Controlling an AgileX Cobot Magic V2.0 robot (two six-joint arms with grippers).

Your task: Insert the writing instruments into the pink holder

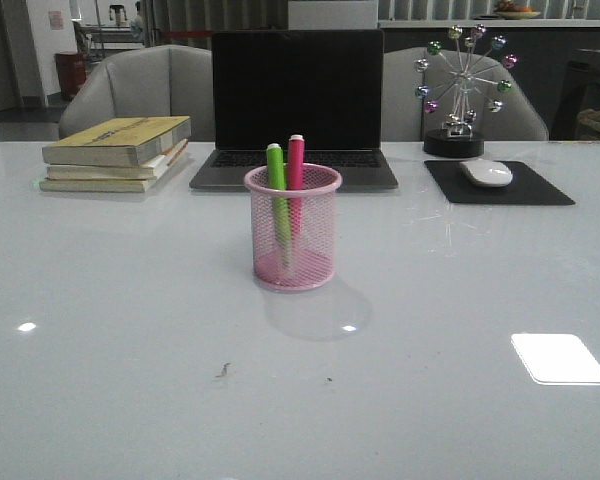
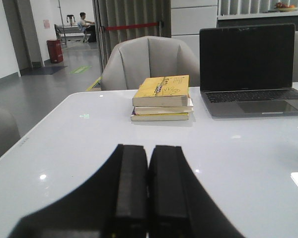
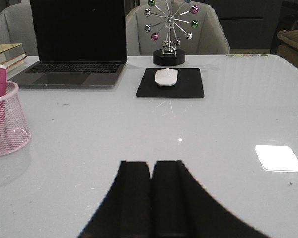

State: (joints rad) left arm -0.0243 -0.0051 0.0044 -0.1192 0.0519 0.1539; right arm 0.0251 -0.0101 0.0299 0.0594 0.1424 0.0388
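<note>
Front: cup (image 1: 292, 228) sits mid-table, at 6 o'clock from the laptop (image 1: 295, 105). Green marker (image 1: 277, 190) and pink marker (image 1: 296, 172) are both inside, near upright, long axes vertical, cap ends up, poking over the rim. You look done w/ inserting; next is prob just keeping arms clear.

Left wrist: left gripper (image 2: 148, 191) fingers pressed together, holding nothing; books (image 2: 162, 97) at 12.

Right wrist: right gripper (image 3: 151, 198) also closed, empty; cup at 10.

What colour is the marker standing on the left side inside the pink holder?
Lime green marker, beside a pink one in the holder; the front view shows it best.
</note>
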